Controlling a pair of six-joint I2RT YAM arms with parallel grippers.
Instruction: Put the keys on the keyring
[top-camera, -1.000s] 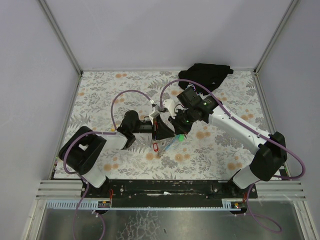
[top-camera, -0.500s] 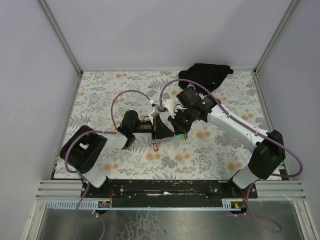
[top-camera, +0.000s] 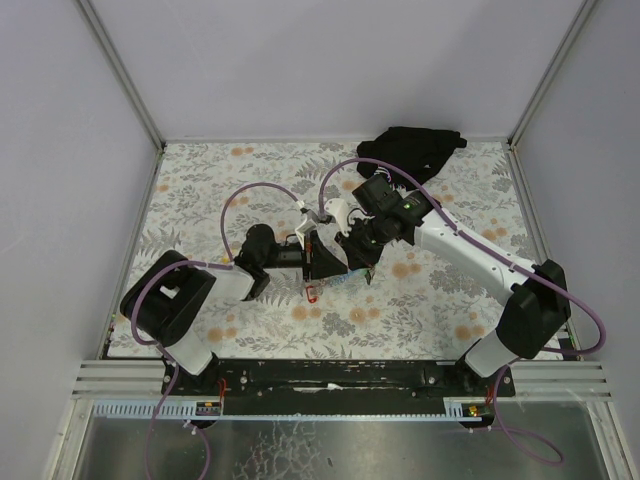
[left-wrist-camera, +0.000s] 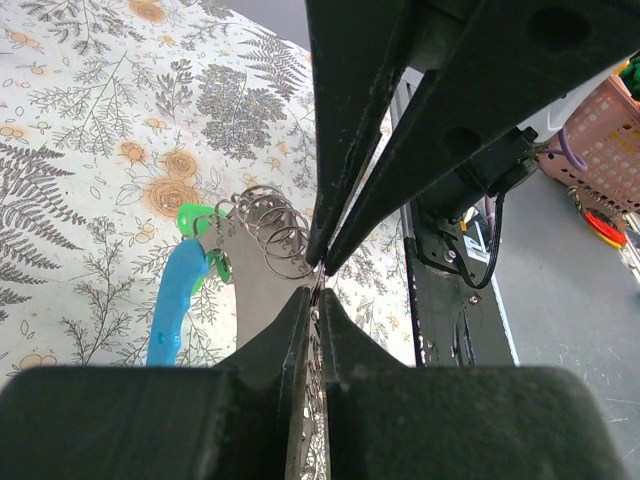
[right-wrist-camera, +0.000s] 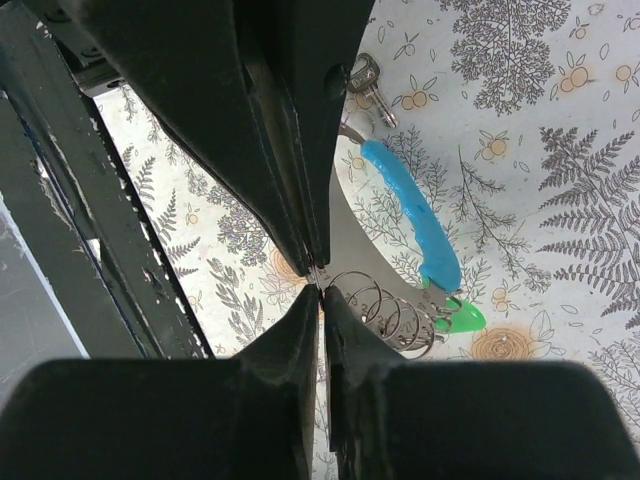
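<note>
Metal may slip if aim drifts: from above, left tool (top-camera: 330, 266) and right tool (top-camera: 352, 262) meet at centre over a red tag (top-camera: 312, 292); left wrist shows left clenched on a thin metal plate on the keyring (left-wrist-camera: 275, 228); right wrist shows right pinched shut.

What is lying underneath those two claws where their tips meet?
Visible there: a bunch of metal rings, a light-blue strap and a green tag, against the flowered table. The fingers hide whatever sits directly beneath the tips.
</note>
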